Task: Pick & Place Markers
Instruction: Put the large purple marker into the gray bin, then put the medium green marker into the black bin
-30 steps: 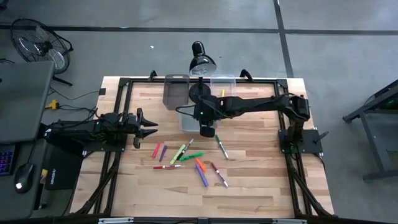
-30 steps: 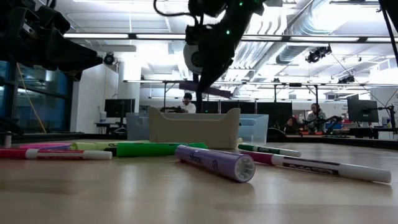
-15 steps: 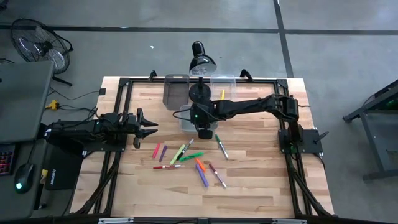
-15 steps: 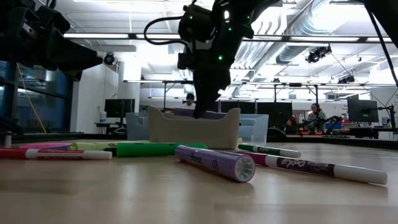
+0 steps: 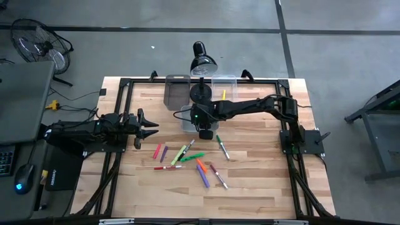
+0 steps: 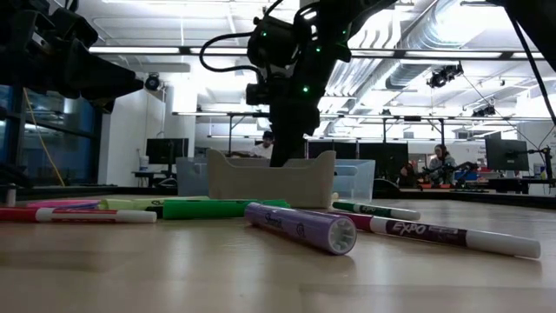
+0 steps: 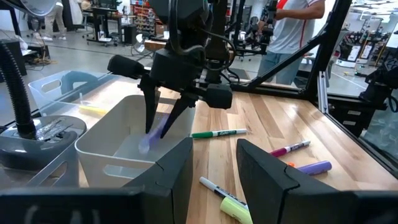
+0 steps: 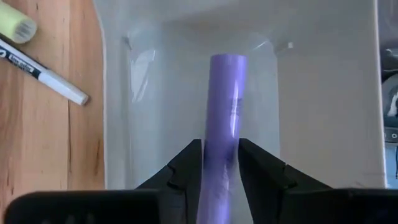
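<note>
EXPO marker (image 6: 452,235) | table (image 6: 261,278) | right claw (image 8: 219,163): purple marker (image 8: 224,118)

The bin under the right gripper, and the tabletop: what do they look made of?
Bin: apparently translucent whitish plastic, smooth with a slight sheen; light glints along its moulded corners. Tabletop: looks like light wood in joined strips, matte; grain and plank seams show. The right gripper holds a purple marker over it.

Low view: white-barrelled marker (image 6: 452,235) lying on the counter (image 6: 174,269), barrel print reads "EXPO". Purple marker (image 6: 300,228) beside it carries dark lettering, too small to make out. Left wrist view: green-capped marker (image 7: 219,132) shows dark print on its barrel, unreadable. Right wrist view: white marker (image 8: 43,74) has dark barrel marks, illegible.
</note>
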